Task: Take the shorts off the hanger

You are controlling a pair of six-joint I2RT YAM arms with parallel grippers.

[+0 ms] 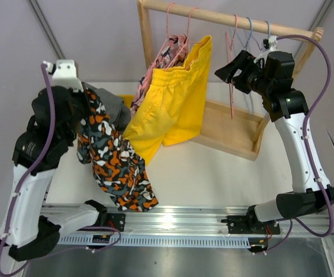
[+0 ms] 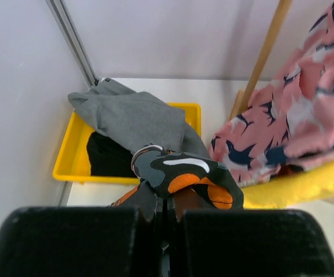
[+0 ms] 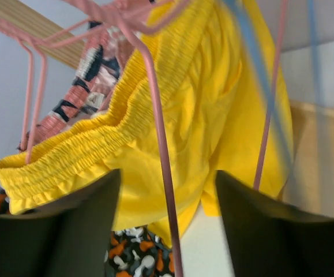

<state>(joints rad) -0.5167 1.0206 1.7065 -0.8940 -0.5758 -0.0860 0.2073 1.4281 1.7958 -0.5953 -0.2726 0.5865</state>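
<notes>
The camouflage shorts (image 1: 116, 158) are off the rack and hang in a long fold from the left gripper (image 2: 167, 214). Its fingers are pressed together on a bunch of the patterned cloth, and the lower hem hangs down to the near edge of the table (image 1: 213, 173). Just right of them the yellow shorts (image 1: 172, 104) hang from a pink hanger (image 1: 188, 20) on the wooden rail (image 1: 224, 17). Their elastic waistband slants up to the right and their legs hang free above the tabletop. The pink shark-print shorts (image 1: 165, 55) hang on the same rail, pressed against the back of the yellow pair and partly hidden by them. Behind the left gripper, at the table's far left corner, a yellow bin (image 2: 68, 156) holds the grey shorts (image 2: 132, 118). These spill over its right rim, with the black shorts (image 2: 106, 156) beneath them. The right gripper (image 3: 168, 173) is raised at the right part of the rail, its fingers apart. One thin wire of an empty pink hanger (image 3: 161, 144) runs between them, touching neither finger as far as the wrist view shows. Blue hangers (image 1: 250, 32) hang close beside it. Under the rail the rack's wooden base frame (image 1: 230, 124) lies on the table. The widest bare stretch of tabletop is in front of that frame, between the yellow shorts' hem and the right arm.
</notes>
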